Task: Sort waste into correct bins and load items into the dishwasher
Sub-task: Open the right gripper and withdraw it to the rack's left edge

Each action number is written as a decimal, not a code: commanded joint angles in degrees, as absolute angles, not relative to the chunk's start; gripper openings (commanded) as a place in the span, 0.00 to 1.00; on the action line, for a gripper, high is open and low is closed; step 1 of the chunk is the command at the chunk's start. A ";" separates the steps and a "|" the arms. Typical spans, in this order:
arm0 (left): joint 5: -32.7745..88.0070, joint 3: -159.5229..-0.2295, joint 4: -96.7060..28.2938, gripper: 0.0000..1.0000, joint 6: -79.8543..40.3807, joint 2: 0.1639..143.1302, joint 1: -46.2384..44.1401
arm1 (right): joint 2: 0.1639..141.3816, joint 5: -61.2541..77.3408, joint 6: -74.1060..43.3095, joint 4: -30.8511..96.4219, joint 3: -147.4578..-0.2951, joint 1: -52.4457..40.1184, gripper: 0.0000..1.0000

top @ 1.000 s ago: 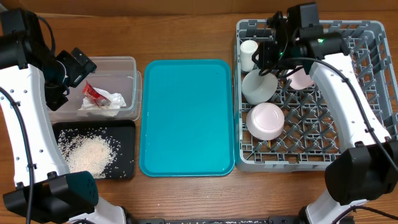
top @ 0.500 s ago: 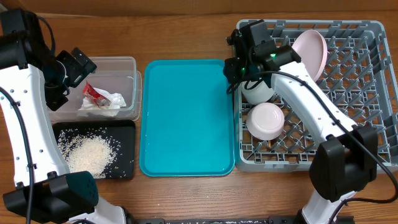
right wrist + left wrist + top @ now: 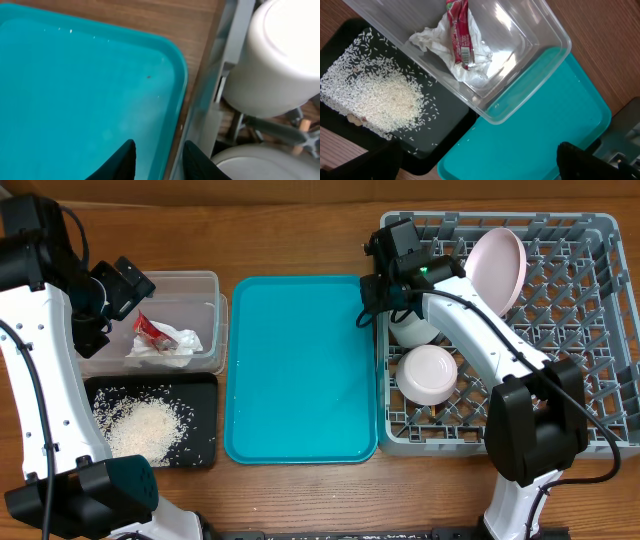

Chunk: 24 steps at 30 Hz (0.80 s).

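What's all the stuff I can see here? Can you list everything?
tub: one, clear, back left
napkin: one, white, crumpled in the tub
wrapper: one, red and silver, on the napkin
black tray: one, front left
rice: one pile, white, in the black tray
teal tray: one, middle, nothing on it
rack: one, grey, right
plate: one, pink, on edge in the rack
front bowl: one, whitish, upside down in the rack
back bowl: one, whitish, partly under the right arm
left gripper: black, open, above the tub
right gripper: black, open, empty, at the rack's left edge
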<state>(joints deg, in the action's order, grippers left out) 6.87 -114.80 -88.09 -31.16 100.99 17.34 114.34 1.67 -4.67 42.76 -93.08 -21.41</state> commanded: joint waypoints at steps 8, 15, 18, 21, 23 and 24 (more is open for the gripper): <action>6.94 -115.87 -88.03 1.00 -30.41 99.63 17.23 | 113.80 -1.78 -4.69 40.66 -95.79 -21.15 0.33; 6.92 -115.87 -88.03 1.00 -30.41 99.63 17.23 | 114.59 -4.05 -4.69 41.06 -94.54 -21.15 0.33; 6.92 -115.87 -88.03 1.00 -30.41 99.63 17.23 | 115.28 -5.15 -4.69 41.41 -93.56 -21.15 0.32; 6.92 -115.87 -88.03 1.00 -30.41 99.63 17.23 | 115.66 -5.08 -4.69 42.26 -93.25 -21.15 0.27; 6.94 -115.87 -88.05 1.00 -30.41 99.63 17.23 | 115.66 -5.08 -4.69 43.07 -93.25 -21.15 0.22; 6.92 -115.87 -88.03 1.00 -30.41 99.63 17.23 | 115.66 -5.08 -4.69 43.64 -93.25 -21.15 0.22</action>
